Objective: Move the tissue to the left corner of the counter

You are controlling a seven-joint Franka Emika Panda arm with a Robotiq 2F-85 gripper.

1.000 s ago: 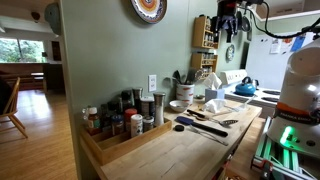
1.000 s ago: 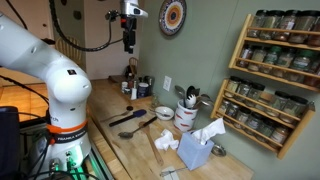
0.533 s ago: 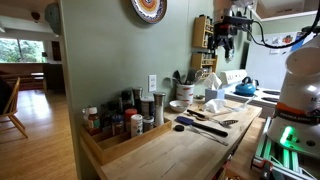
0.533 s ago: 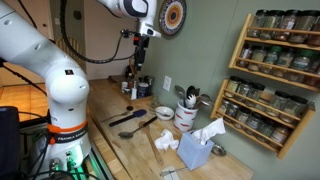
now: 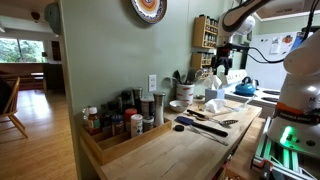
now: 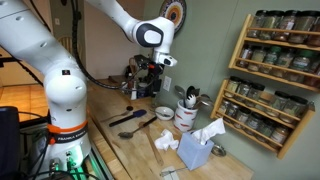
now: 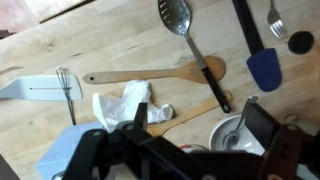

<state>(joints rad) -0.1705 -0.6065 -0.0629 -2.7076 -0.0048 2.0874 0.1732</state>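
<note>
Wooden worktop point(image 6: 130, 155) holds utensils; the white tissue point(image 6: 210, 128) sticks up from a blue box point(image 6: 197, 152) near right, apart from the spread-open fingers point(image 7: 265, 125) above. Spice-jar point(image 6: 285, 60) labels are unreadable.

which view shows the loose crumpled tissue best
The wrist view: the crumpled tissue lies close, seen from above. In an exterior view it is a small white patch beside the tissue box; elsewhere too small to tell.

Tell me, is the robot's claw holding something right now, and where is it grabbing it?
Nothing is held. The gripper hangs open above the counter, its fingers apart with nothing between them; the tissue lies below, untouched.
</note>
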